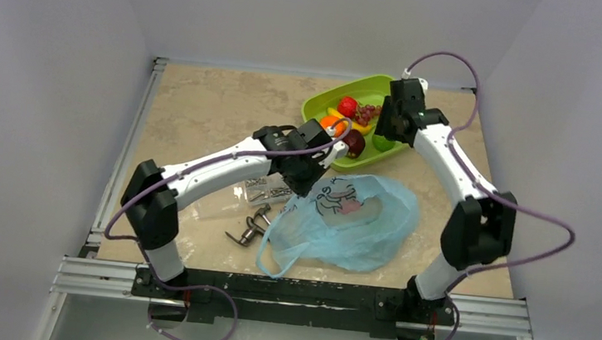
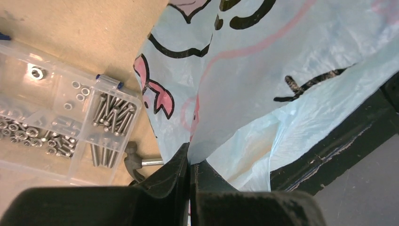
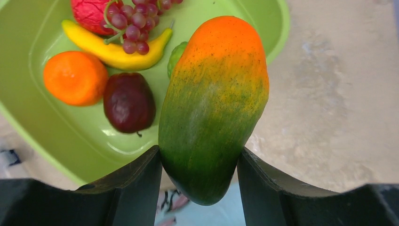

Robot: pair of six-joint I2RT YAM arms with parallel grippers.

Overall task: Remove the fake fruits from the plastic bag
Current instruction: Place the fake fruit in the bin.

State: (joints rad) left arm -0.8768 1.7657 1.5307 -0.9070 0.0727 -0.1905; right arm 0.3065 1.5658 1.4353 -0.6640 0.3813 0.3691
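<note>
The light-blue plastic bag (image 1: 359, 221) lies crumpled on the table near the front; its printed side fills the left wrist view (image 2: 263, 70). My left gripper (image 1: 311, 179) (image 2: 190, 155) is shut on the bag's upper edge. My right gripper (image 1: 384, 136) (image 3: 198, 151) is shut on a green-and-orange mango-like fake fruit (image 3: 214, 103), held over the near right edge of a green tray (image 3: 47, 136). In the tray lie an orange (image 3: 75, 77), a dark plum (image 3: 128, 101), a banana (image 3: 113, 49), red grapes (image 3: 134, 21) and a green piece (image 3: 175, 54).
A clear box of screws and nuts (image 2: 61, 117) (image 1: 267, 189) sits just left of the bag. Grey metal tools (image 1: 250, 228) lie in front of it. The green tray (image 1: 356, 85) stands at the back right. Rails run along the table's left and front edges.
</note>
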